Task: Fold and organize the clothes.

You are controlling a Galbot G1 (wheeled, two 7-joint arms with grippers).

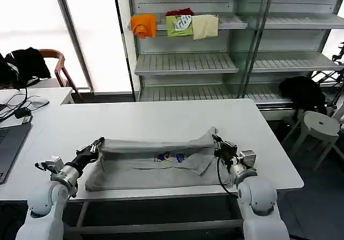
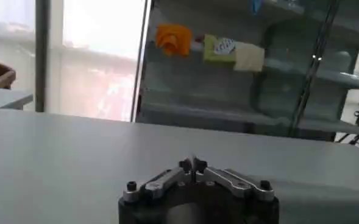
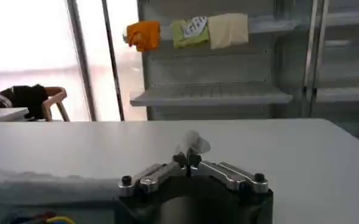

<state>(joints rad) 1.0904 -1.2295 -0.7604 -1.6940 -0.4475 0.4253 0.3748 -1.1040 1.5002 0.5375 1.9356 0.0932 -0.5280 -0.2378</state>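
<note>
Now light grey T-shirt (image 1: pixel 153 164) half-folded, chest print showing, left gripper (image 1: pixel 99 142) and right gripper (image 1: pixel 216 140) jaws pinching its raised edge

Beneath the left claw (image 2: pixel 193 164), the T-shirt (image 1: pixel 156 162) is hidden in the left wrist view; its pinched hem sticks out past the right claw's tips.

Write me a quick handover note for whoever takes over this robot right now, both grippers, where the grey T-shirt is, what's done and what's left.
Left gripper: shut on the T-shirt's far edge at the robot's left end.
Right gripper: shut on the same edge at the right end.
T-shirt: on the white table, near the front; pinched edge raised, rest lying flat, chest print showing.
Done: both ends gripped and lifted.
Left: complete the fold, release, tidy the shirt.
</note>
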